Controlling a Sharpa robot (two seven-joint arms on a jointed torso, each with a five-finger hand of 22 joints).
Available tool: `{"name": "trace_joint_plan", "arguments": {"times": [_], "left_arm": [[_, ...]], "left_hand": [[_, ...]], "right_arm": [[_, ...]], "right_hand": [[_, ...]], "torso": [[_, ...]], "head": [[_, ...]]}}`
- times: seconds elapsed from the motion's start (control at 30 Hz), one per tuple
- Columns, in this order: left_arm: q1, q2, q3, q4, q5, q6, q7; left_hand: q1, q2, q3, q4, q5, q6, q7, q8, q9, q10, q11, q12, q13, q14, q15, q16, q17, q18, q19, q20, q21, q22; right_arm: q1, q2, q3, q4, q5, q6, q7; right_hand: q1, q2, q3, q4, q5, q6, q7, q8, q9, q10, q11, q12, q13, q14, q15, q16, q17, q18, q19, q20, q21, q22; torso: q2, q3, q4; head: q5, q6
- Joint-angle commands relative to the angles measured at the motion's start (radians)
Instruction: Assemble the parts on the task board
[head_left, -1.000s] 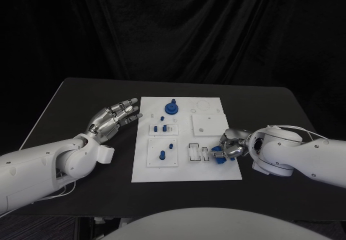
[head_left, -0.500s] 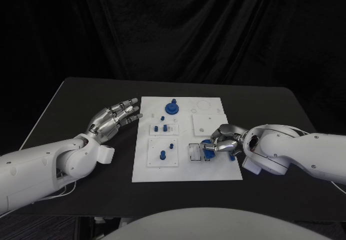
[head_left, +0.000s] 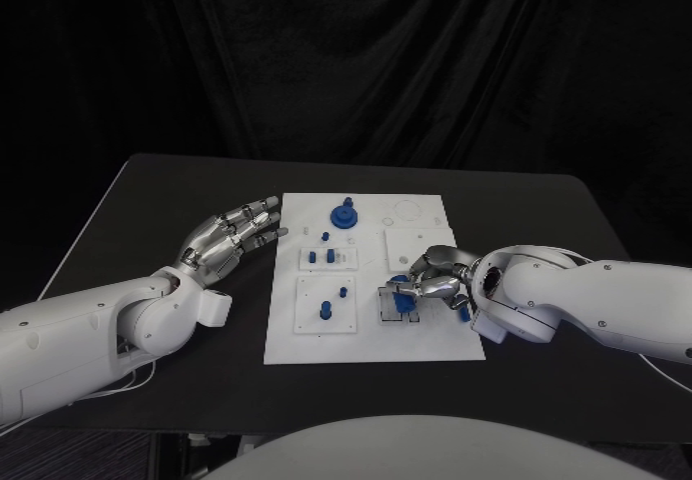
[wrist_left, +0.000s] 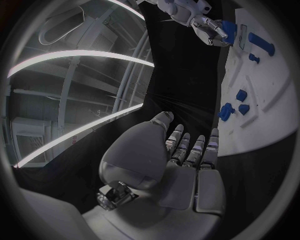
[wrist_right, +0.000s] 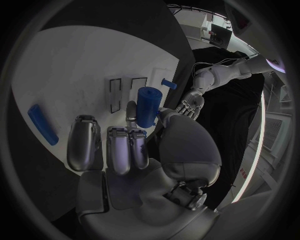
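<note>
The board (head_left: 372, 340) lies in the middle of the table (head_left: 144, 200), long side running front to back, with bare table on every side. The right hand (head_left: 430, 285) is over the board's right half near the front edge, and pinches a blue cylinder (wrist_right: 148, 106) between thumb and fingers; the cylinder hangs just above two narrow slots (wrist_right: 124, 93) in the board. One blue bar (wrist_right: 43, 124) lies flat on the board beside that hand, apart from the slots. Toward the back edge stands one large blue knob (head_left: 343, 215); small blue pegs (head_left: 333, 257) stand in the plate behind the front-left plate, which carries two more blue pieces (head_left: 332, 304). The left hand (head_left: 228, 240) holds nothing, fingers extended and slightly apart, above the table just off the board's left edge.
</note>
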Motion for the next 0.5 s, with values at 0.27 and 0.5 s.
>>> {"name": "trace_joint_plan", "arguments": {"times": [0.27, 0.5], "left_arm": [[-0.002, 0.001, 0.001, 0.000, 0.005, 0.018, 0.006], [-0.004, 0.003, 0.001, -0.001, 0.005, 0.020, 0.005]], "left_hand": [[-0.007, 0.001, 0.006, 0.002, 0.006, -0.003, -0.001, 0.003, 0.000, 0.001, 0.008, 0.003, 0.001, -0.001, 0.004, 0.004, 0.001, -0.007, 0.006, -0.001, 0.004, -0.001], [-0.008, 0.002, 0.008, 0.003, 0.006, -0.004, 0.000, 0.003, -0.001, 0.000, 0.008, 0.004, 0.001, -0.002, 0.005, 0.004, 0.001, -0.007, 0.005, -0.001, 0.004, -0.002]], "right_arm": [[-0.005, 0.015, 0.000, -0.014, -0.044, 0.059, -0.031], [-0.006, 0.018, 0.000, -0.016, -0.060, 0.068, -0.042]], "right_hand": [[-0.028, 0.006, -0.038, -0.005, -0.115, -0.008, 0.008, -0.017, -0.005, 0.104, 0.013, 0.005, 0.263, 0.084, 0.012, -0.010, 0.170, 0.008, 0.012, 0.009, -0.015, 0.178], [-0.037, 0.010, -0.059, -0.004, -0.152, -0.006, 0.008, -0.020, -0.006, 0.104, 0.013, 0.005, 0.263, 0.084, 0.012, -0.010, 0.168, 0.008, 0.012, 0.010, -0.016, 0.178]], "torso": [[-0.002, 0.0014, -0.0017], [-0.002, 0.0020, -0.0008]], "head": [[0.008, 0.000], [0.005, 0.000]]}}
